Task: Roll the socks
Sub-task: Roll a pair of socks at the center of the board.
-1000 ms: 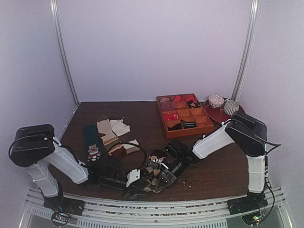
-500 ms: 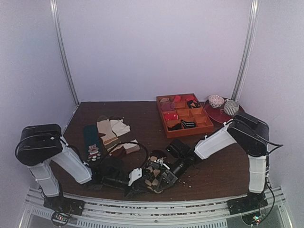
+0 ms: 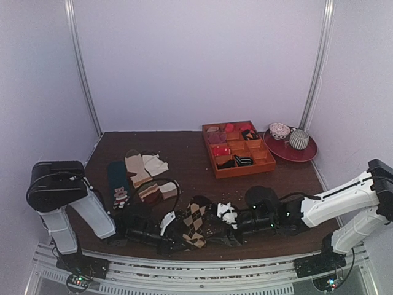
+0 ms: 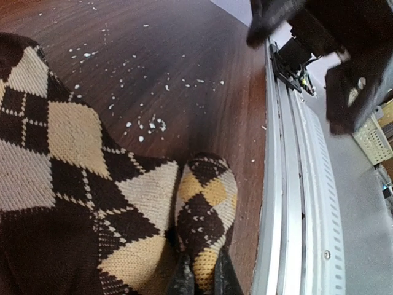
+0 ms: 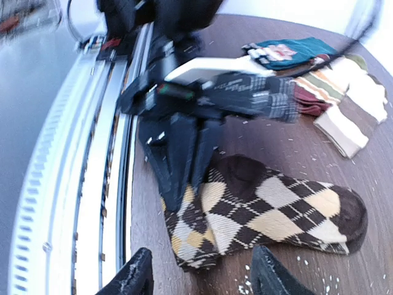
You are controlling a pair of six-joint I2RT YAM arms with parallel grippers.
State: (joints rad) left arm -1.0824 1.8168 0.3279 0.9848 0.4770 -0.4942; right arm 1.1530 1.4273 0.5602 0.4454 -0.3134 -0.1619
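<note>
Both claws are set by the argyle socks [image 3: 195, 222], laid near the front edge of the bench [image 3: 184, 153]: the left claw [image 4: 201, 278] is clamped on a folded end, the right claw [image 5: 199, 276] is held apart

Right fingers [image 5: 138, 278] off the argyle socks [image 3: 194, 221], drawn back rightward, opened

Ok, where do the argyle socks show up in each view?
Top external: argyle socks at front centre.
Left wrist: filling the lower left.
Right wrist: lower centre-right.
Shared landmark: the metal rail along the near edge.
</note>
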